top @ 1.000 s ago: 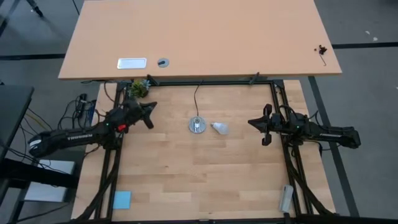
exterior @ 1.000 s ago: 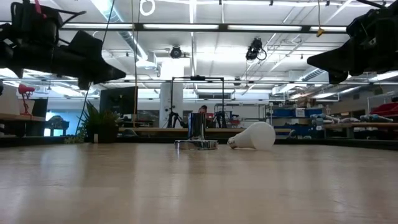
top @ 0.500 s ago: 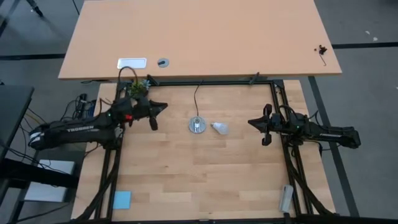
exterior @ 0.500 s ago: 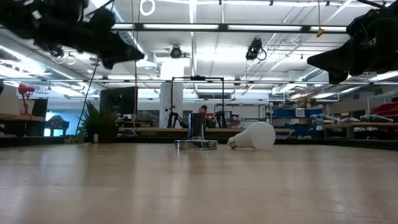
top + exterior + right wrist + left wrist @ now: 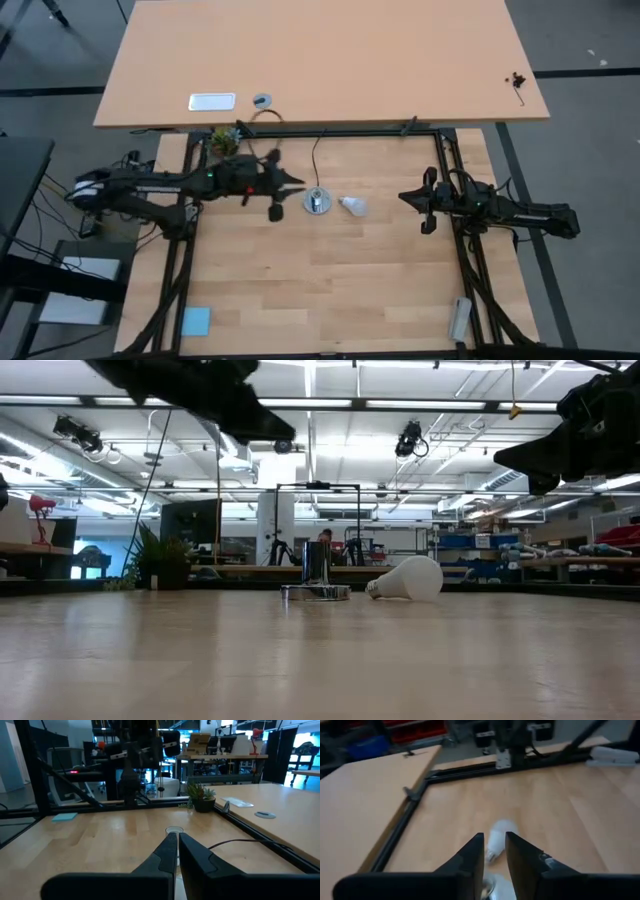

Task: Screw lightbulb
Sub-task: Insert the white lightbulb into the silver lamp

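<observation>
White lightbulb (image 5: 353, 206), just one.

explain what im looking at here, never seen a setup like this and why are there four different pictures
It is one robot with two dark arms at a light wooden table, filmed four ways: from overhead, from table level, and from a camera on each wrist. The left gripper reaches toward the middle; the right gripper waits at the right side, nearly shut. Neither holds anything. On the table lie a small white frosted lightbulb on its side and, next to it, a round silver socket disc with a black cord.
</observation>
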Controlling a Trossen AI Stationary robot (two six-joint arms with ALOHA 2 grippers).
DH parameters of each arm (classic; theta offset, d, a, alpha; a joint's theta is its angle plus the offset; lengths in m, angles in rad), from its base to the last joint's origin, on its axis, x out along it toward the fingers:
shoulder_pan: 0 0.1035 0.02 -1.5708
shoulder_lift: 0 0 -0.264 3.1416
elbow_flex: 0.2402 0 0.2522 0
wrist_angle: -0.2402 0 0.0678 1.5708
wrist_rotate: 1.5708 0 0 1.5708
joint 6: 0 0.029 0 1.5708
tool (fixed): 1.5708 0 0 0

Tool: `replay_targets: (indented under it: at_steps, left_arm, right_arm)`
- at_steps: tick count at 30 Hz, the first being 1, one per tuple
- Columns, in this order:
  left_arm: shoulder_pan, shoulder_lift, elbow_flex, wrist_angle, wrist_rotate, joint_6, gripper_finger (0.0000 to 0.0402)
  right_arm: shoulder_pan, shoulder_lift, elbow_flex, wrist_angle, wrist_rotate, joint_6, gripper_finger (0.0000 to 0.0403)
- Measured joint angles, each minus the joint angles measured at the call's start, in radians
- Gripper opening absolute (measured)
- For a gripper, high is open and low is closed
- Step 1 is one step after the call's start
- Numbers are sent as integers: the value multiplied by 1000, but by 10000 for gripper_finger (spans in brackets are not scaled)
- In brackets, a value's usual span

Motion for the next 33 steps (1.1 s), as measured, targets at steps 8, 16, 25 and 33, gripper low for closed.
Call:
replay_targets:
  at_steps: [8,16,25,33]
  left_arm:
    - [-63,256,236,-99,-3,32,121]
    - [-67,456,387,-243,-6,37,173]
    - [-72,650,504,-309,-104,166,204]
    - [-43,782,618,-335,-108,257,209]
  right_arm:
    - [0,0,0,0,0,0,27]
    - [0,0,0,0,0,0,27]
    - [0,0,0,2,0,0,27]
    - [0,0,0,8,0,0,27]
